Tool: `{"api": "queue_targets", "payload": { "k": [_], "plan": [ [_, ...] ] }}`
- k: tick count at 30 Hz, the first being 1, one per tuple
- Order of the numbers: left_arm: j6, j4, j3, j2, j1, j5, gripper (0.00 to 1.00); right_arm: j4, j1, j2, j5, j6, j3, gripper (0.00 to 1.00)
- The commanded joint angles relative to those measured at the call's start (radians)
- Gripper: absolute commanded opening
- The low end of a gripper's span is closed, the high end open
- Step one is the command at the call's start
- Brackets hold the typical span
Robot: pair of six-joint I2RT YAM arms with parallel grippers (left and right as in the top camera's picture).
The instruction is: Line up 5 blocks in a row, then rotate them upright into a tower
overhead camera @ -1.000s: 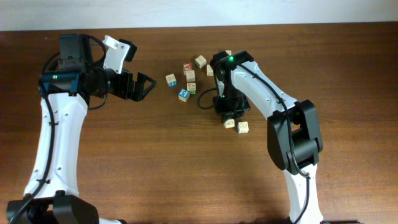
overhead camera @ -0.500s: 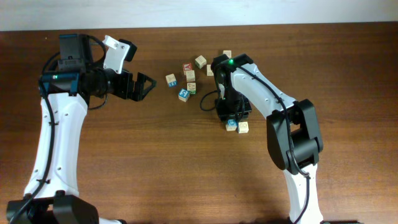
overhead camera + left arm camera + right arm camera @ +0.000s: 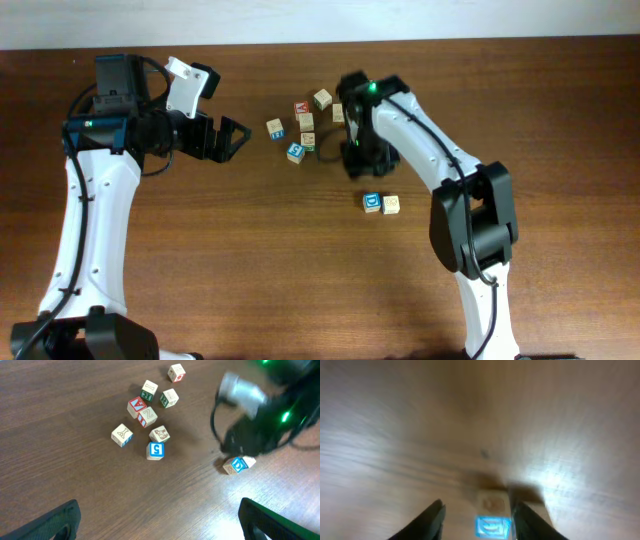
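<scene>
Overhead view of a brown wooden table (image 3: 200, 260) with two white robot arms and small wooden alphabet blocks. A blue-faced block (image 3: 372, 203) lies at about 4 o'clock from the table's middle, with a tan block (image 3: 391, 204) just beside it at its 3 o'clock; whether the two touch is unclear. A loose cluster of blocks (image 3: 306, 121) sits near 12 o'clock, including a red-printed one (image 3: 300, 108) and a second blue-faced block (image 3: 295, 152) at the cluster's 6 o'clock edge. The step in hand seems to be the right arm leaving the blue-faced block and going for another. To do that well, it should rise straight clear of the pair so neither finger nudges them. It should then take a block at the cluster's edge, fingers square to two opposite faces and spread wider than the block, so that turning it disturbs no neighbour. The right gripper (image 3: 358, 165) hovers at about 11 o'clock of the blue-faced block. In its blurred wrist view its two fingers (image 3: 434, 519) stand moderately apart with the block's blue face below and between them; they are unclenched, gripping nothing and touching nothing. The left gripper (image 3: 238, 140) waits at 10 o'clock, spread fully wide and empty, pointing toward the cluster.
</scene>
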State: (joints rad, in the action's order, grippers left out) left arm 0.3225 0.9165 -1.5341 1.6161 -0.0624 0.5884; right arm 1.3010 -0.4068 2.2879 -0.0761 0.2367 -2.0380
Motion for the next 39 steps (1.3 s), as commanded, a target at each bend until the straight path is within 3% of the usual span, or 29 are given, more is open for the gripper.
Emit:
{"api": "queue_targets", "payload": {
  "k": [1, 8, 11, 13, 19, 26, 36, 39],
  "plan": [
    [0.008, -0.002, -0.02, 0.005, -0.006, 0.018, 0.99, -0.08, 0.024, -0.003, 0.01, 0.012, -0.161, 0.53],
    [0.008, -0.002, -0.02, 0.005, -0.006, 0.018, 0.99, -0.389, 0.027, 0.042, 0.062, 0.068, -0.171, 0.53],
    [0.008, -0.002, -0.02, 0.005, -0.006, 0.018, 0.99, -0.456, 0.027, 0.102, 0.066, 0.076, -0.171, 0.56],
    [0.008, -0.002, -0.02, 0.005, -0.006, 0.018, 0.99, -0.496, 0.027, 0.144, 0.066, 0.074, -0.171, 0.65],
    [0.008, -0.002, -0.02, 0.005, -0.006, 0.018, 0.99, -0.569, 0.029, 0.238, 0.066, 0.067, -0.171, 0.67],
    [0.008, -0.002, -0.02, 0.005, -0.006, 0.018, 0.99, -0.602, 0.028, 0.253, 0.092, 0.056, -0.171, 0.59],
    [0.008, -0.002, -0.02, 0.005, -0.006, 0.018, 0.99, -0.588, 0.027, 0.254, 0.088, 0.056, -0.172, 0.34],
    [0.008, -0.002, -0.02, 0.005, -0.006, 0.018, 0.99, -0.582, 0.027, 0.249, 0.088, 0.056, -0.173, 0.31]
  ]
}}
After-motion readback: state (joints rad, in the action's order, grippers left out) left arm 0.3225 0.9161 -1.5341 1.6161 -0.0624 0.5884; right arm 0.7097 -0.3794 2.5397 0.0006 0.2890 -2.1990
